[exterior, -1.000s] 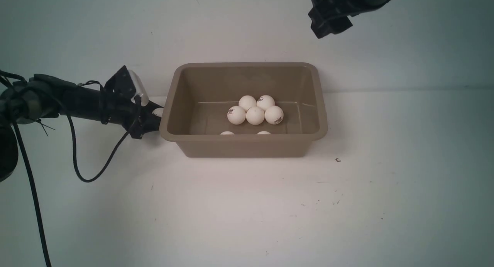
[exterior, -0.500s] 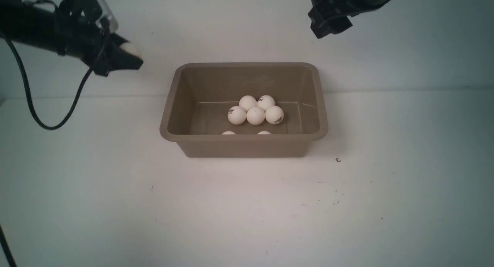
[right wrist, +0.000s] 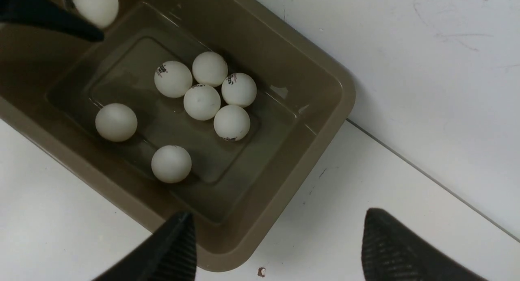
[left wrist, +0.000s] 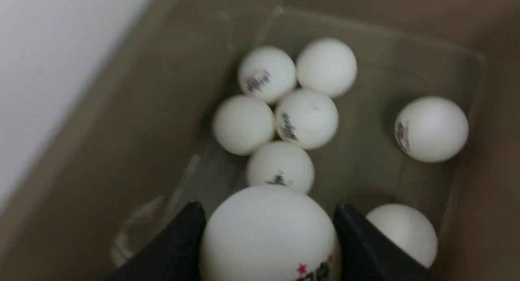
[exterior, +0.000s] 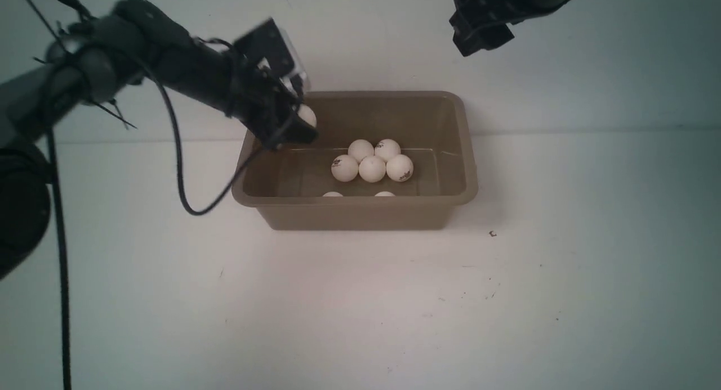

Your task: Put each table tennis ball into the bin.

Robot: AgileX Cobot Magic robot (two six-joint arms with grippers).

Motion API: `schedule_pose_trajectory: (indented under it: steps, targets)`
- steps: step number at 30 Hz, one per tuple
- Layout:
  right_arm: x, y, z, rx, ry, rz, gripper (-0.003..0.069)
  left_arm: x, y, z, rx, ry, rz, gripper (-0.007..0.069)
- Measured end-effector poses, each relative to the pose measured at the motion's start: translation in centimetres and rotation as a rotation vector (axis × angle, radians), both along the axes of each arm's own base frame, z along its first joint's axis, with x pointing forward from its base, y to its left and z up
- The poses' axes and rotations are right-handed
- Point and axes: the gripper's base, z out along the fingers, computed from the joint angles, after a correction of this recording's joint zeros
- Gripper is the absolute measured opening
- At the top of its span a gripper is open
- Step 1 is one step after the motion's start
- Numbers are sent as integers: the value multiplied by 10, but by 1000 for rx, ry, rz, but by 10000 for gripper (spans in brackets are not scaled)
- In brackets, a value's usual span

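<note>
Seven table tennis balls lie on the floor of the bin [exterior: 360,212], a taupe tub with sloping walls that stands on the white table [exterior: 360,311]. Five of them form a tight cluster [exterior: 372,160] near the middle of the floor, each touching a neighbour, and several show a small dark printed logo. The other two balls [right wrist: 116,122] sit apart from the cluster and from each other, close to the bin's near wall, so that from the front only their tops show above the rim. An eighth ball [left wrist: 270,236], marked with a red star and dark print, is not yet in the bin: it is clamped between the two black fingers [left wrist: 174,248] of the left gripper [exterior: 301,122], which hangs over the bin's left rear corner, above the floor and clear of the balls below. The fingers press on opposite sides of this ball and touch nothing else. The right gripper [right wrist: 276,244] is raised high beyond the bin's right rear corner, its fingers spread wide with nothing between them; it touches neither bin nor ball.
</note>
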Motion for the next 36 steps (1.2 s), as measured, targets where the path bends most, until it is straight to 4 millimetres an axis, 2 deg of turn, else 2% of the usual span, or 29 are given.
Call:
schedule_pose_trajectory:
  steps: [3,6,8,12,15,16,17,20,22,24,27,31,34,36]
  targets:
    - [1,0,-1,-4,0,-1,496,0,-13,-23,29,78,-2,357]
    - [3,1,-5,-12,7,-2,496,0,-19,-35,13,154,45,421]
    - [7,3,-10,-17,19,-2,496,-1,-19,-36,1,191,68,471]
    - [10,1,-14,-45,15,-10,476,-4,-18,-27,5,201,81,480]
    - [10,-3,-12,-85,-9,-26,412,-10,-15,1,16,166,98,423]
    - [10,-5,-9,-97,-20,-35,383,-14,-14,14,20,154,101,372]
    - [9,-8,-5,-116,-40,-50,337,-20,-13,33,23,123,102,293]
    - [-3,-24,20,-150,-128,-113,103,-38,-11,77,32,62,78,100]
    - [-12,-32,34,-141,-165,-135,36,-55,-9,108,35,21,55,29]
    - [-27,-45,55,-108,-210,-159,0,-71,-6,134,27,-11,43,5]
    - [-50,-67,85,-48,-278,-196,-13,-95,2,170,10,-55,59,-4]
    - [-76,-86,109,-6,-342,-222,-13,-113,9,195,-8,-100,85,-4]
    - [-90,-95,118,8,-371,-235,-13,-133,13,217,-20,-148,98,-4]
    - [-108,-104,127,21,-403,-244,-15,-146,14,230,-25,-178,100,-4]
